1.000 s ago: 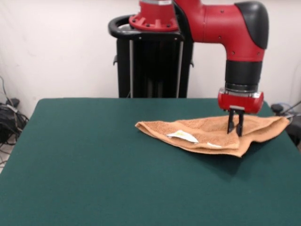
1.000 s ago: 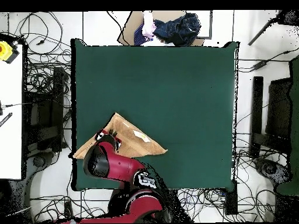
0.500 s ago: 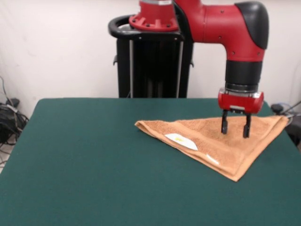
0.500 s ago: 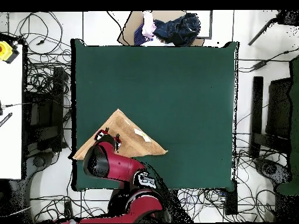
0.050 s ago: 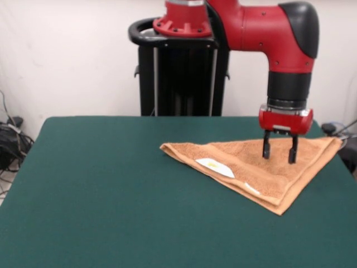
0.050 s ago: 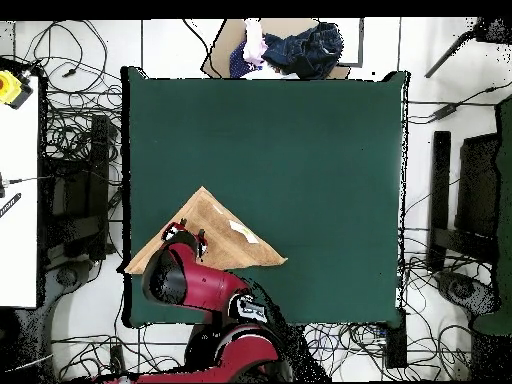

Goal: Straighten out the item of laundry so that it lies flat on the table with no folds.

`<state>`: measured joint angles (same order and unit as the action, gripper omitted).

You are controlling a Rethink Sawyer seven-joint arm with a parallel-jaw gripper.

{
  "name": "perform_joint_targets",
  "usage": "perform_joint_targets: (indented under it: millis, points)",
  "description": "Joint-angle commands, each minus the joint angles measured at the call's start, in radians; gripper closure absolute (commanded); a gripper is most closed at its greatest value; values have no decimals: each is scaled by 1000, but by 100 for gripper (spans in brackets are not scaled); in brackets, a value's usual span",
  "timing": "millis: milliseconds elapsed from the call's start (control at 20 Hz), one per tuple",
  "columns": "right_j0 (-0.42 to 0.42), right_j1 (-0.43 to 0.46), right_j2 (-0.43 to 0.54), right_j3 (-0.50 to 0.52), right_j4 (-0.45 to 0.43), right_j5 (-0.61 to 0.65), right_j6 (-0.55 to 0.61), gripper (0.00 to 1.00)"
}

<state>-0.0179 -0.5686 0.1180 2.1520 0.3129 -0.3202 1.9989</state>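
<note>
The light orange towel (image 5: 245,167) lies on the dark green table (image 5: 111,195) folded into a triangle, its point toward the camera in the front view and a small white label (image 5: 215,166) on its left half. In the overhead view the towel (image 6: 225,235) shows near the table's (image 6: 300,150) lower left corner, one tip reaching past the table edge. My gripper (image 5: 278,152) hangs open just above the towel's right part, nothing between its fingers. The red arm hides part of the towel from above.
A heap of dark blue clothes (image 6: 300,48) on a brown sheet lies beyond the table's far edge in the overhead view. Cables cover the floor around the table. A white table (image 6: 18,180) stands at the left.
One second ago the gripper was shut on the towel's upper layer, which was raised and bunched. It has since opened, and the towel dropped into a flat triangle. Nothing moved in the last half second.
</note>
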Motion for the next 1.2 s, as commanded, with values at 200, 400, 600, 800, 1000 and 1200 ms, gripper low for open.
perform_joint_targets:
  millis: [200, 400, 600, 800, 1000, 1200]
  points:
    - [-13, 16, 72, -1, 44, 3, 287, 0]
    - [-22, 43, 77, -11, 30, -22, 290, 0]
    - [-23, 63, 78, -23, 28, -33, 290, 0]
    - [-22, 93, 75, -44, 30, -47, 286, 0]
    - [-19, 119, 73, -67, 37, -55, 283, 0]
    - [-14, 129, 74, -82, 49, -56, 285, 0]
